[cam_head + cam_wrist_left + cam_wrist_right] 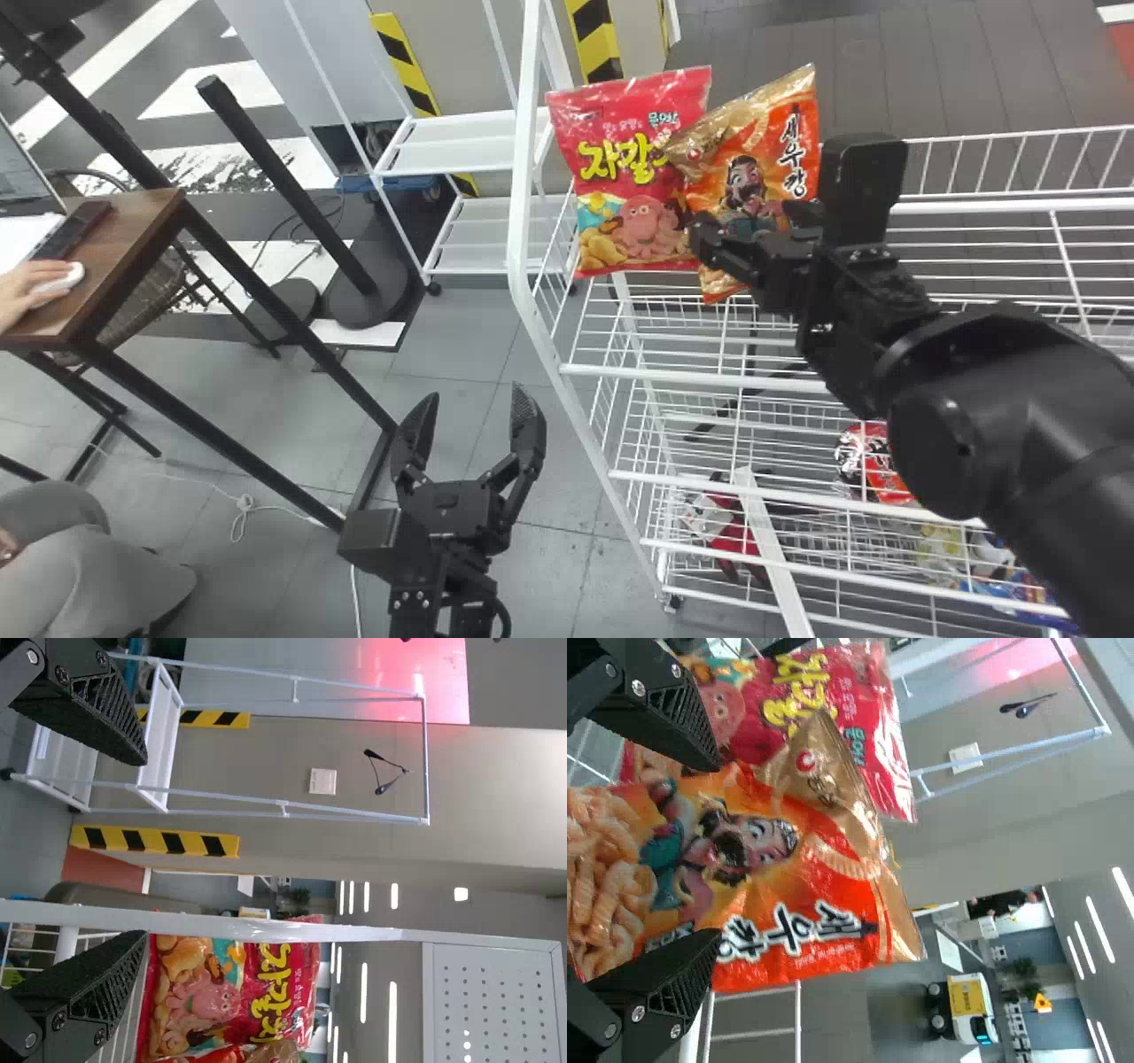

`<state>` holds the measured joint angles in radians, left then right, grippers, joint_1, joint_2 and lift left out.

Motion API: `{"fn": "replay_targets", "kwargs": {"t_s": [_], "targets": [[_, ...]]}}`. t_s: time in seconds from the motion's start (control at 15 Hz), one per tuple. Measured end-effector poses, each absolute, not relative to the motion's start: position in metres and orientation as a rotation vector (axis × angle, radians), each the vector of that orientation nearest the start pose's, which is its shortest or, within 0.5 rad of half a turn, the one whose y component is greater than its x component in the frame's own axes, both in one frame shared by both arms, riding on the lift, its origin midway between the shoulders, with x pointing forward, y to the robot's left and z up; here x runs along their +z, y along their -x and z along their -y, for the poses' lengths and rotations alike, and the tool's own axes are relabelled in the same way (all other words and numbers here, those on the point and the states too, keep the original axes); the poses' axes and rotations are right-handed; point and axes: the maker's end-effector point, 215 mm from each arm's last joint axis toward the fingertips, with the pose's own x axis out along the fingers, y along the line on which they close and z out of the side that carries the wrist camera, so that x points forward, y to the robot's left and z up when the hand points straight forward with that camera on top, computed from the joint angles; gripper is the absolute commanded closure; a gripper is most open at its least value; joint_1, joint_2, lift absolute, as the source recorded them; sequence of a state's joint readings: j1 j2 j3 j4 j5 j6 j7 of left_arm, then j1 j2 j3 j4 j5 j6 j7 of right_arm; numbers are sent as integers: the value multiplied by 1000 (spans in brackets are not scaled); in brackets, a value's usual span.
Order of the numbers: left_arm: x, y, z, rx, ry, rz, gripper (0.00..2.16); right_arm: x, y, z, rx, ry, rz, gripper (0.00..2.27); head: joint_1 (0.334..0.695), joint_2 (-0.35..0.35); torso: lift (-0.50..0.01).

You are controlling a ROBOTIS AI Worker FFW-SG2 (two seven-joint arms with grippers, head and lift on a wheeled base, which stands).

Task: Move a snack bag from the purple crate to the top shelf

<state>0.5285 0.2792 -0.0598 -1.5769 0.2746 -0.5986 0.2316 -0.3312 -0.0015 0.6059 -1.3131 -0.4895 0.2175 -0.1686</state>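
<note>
Orange bag (769,146) tilted at left end of top shelf (691,378), likely propped by red bag (620,177). Right gripper (714,852) wide about it, probably letting it settle; left gripper (476,395) wide, idle off left edge.

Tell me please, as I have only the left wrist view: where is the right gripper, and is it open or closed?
Observer: In the right wrist view, the right gripper is at the orange snack bag with its fingers spread wide apart.

Operator: Thank you. Is there also some red pack below the top shelf?

Observer: Yes, the head view shows a red pack lower down in the white wire rack.
</note>
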Motion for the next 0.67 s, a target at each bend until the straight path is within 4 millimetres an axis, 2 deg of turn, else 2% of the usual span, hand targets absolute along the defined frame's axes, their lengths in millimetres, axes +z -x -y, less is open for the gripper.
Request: {"fn": "replay_targets", "kwargs": {"t_s": [0.2, 0.33, 0.67], "targets": [[-417, -386, -338, 179, 35, 59, 137, -378, -591, -88, 471, -202, -304, 188, 695, 350, 0], [-417, -386, -338, 179, 35, 59, 137, -376, -597, -93, 507, -197, -305, 188, 695, 350, 0], [-415, -385, -339, 185, 39, 65, 137, -393, -606, -93, 565, -221, -345, 188, 695, 350, 0]]}}
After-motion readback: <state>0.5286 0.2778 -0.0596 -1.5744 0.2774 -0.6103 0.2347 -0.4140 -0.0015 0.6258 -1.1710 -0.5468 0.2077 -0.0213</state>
